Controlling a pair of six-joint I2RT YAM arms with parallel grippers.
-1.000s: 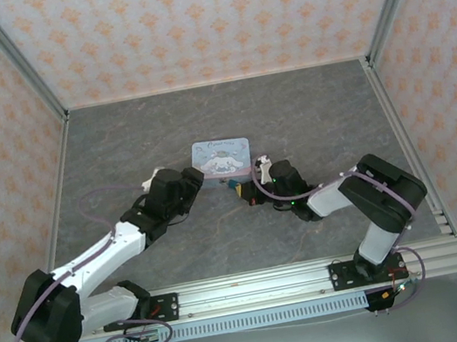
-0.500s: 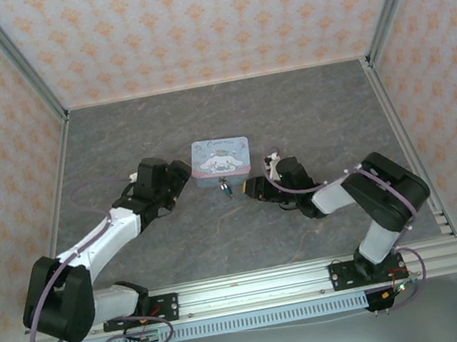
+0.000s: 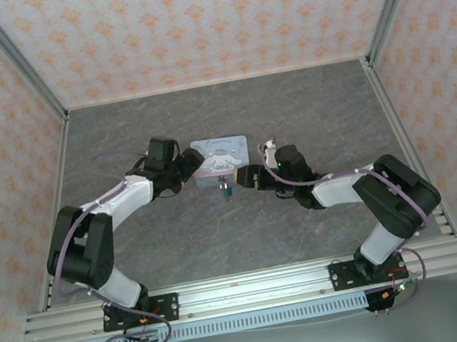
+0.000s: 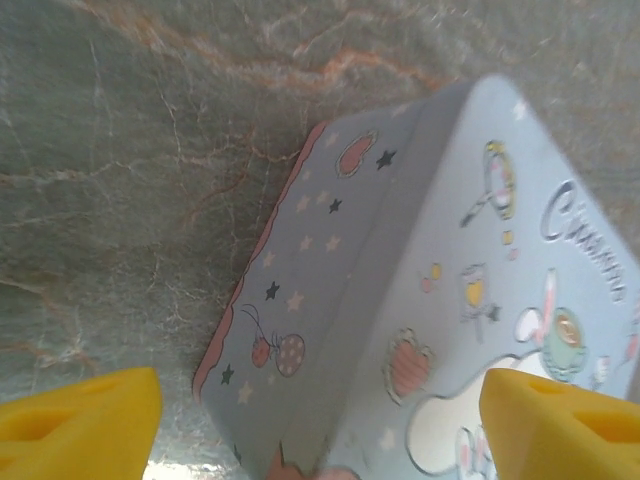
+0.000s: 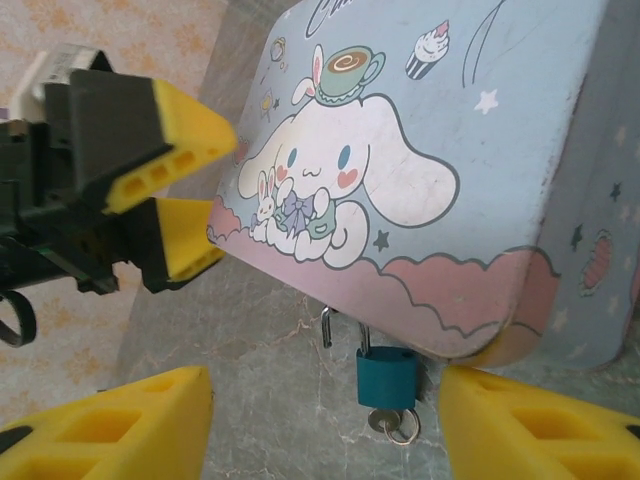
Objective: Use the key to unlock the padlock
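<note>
The padlock [image 5: 387,377] is a small teal body hanging at the front edge of the cartoon tin [image 5: 420,150]. Its silvery shackle [image 5: 326,327] has one leg free of the body. The key [image 5: 391,421] sits in the keyhole underneath, with a small ring on it. My right gripper [image 5: 325,440] is open, one yellow finger on each side of the padlock and touching nothing. My left gripper [image 4: 320,440] is open and straddles the tin's [image 4: 450,280] left corner. From above, the padlock [image 3: 226,191] lies between the left gripper [image 3: 196,170] and the right gripper [image 3: 244,179].
The tin [image 3: 220,148] stands mid-table on the grey marbled floor [image 3: 307,113]. Patterned walls and metal posts [image 3: 14,58] close in the back and both sides. A rail [image 3: 249,289] with the arm bases runs along the near edge.
My right gripper has opened and let go of the key, which stays in the padlock. The left arm swung forward, and its gripper now stands at the tin's left corner.
</note>
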